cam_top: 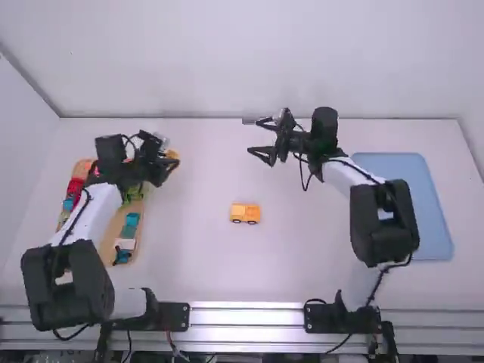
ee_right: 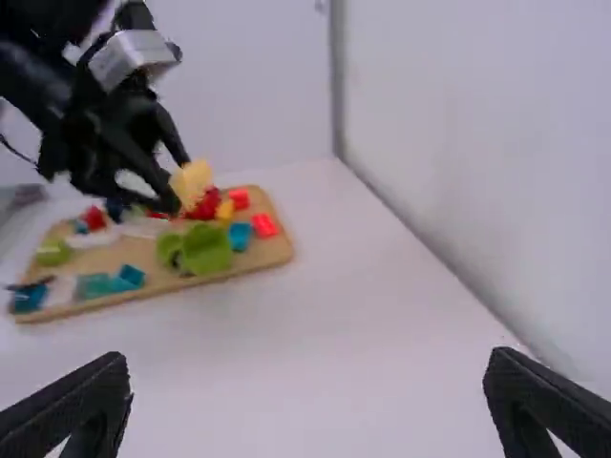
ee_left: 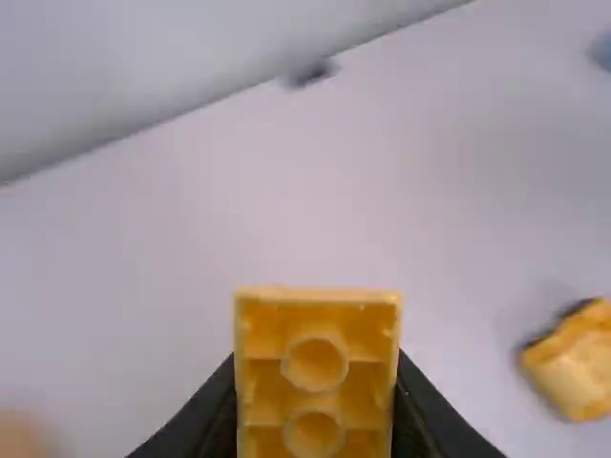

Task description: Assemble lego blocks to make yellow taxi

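Note:
My left gripper (cam_top: 168, 160) is above the bare table just right of the parts tray's far end, shut on a yellow block (cam_top: 173, 154). In the left wrist view the left gripper (ee_left: 315, 420) pinches that yellow block (ee_left: 316, 367), whose hollow underside faces the camera. A yellow taxi body with dark wheels (cam_top: 245, 213) stands alone near the table's middle. My right gripper (cam_top: 261, 139) is over the far middle of the table; in the right wrist view the right gripper (ee_right: 305, 410) stands wide open with nothing between its fingers.
A wooden tray (ee_right: 277, 250) of red, green, blue and other blocks lies at the left, partly beneath the left arm. A blue tray (cam_top: 440, 227) lies at the right, beside the right arm. A small grey object (cam_top: 249, 120) sits at the far table edge.

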`<state>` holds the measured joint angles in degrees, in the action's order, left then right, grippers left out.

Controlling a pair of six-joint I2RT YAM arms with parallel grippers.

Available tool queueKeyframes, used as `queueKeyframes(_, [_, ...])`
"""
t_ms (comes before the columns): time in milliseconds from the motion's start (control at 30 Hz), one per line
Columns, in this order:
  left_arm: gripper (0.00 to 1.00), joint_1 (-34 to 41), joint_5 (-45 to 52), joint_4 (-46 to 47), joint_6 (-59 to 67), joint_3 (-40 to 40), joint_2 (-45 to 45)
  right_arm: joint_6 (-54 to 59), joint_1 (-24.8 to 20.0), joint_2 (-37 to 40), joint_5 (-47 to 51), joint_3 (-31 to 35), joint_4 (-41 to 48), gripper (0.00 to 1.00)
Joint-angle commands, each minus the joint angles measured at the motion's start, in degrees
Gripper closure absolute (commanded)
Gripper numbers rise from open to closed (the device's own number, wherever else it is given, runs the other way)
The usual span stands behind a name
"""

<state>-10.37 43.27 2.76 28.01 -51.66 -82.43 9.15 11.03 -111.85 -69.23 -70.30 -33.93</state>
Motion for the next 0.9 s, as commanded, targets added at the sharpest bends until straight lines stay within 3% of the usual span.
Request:
queueKeyframes(0, [0.87,4.28,12.41,-5.18,-2.19,2.36,2.03,-5.86,0.0,-3.78,-14.95,-6.08,-0.39,0.01])
queueKeyframes(100, [0.86,8.11,15.58,-13.42,-5.03,4.76,1.88,-6.49,1.31,-6.82,-20.17,-9.66,-0.35,0.01])
queueKeyframes(267, [0.86,13.18,16.11,-30.38,-13.09,8.11,-0.68,-8.94,4.92,-8.39,-20.17,-11.54,-1.29,0.01])
queueKeyframes(467, [0.87,13.31,21.27,-39.95,-17.4,7.8,-5.38,-10.47,7.96,-8.37,-20.15,-11.5,-4.66,0.02])
queueKeyframes(600, [0.89,13.07,26.38,-47.41,-21.57,7.13,-8.9,-14.82,9.35,-8.37,-20.13,-11.5,-7.98,0.09])
queueKeyframes(800, [0.93,13.0,26.34,-51.32,-22.67,7.15,-11.1,-14.95,9.64,-8.37,-20.13,-11.5,-8.96,0.38])
queueKeyframes(867, [0.94,12.98,26.36,-52.19,-22.69,7.15,-11.1,-14.95,9.66,-8.37,-20.11,-11.5,-8.94,0.41])
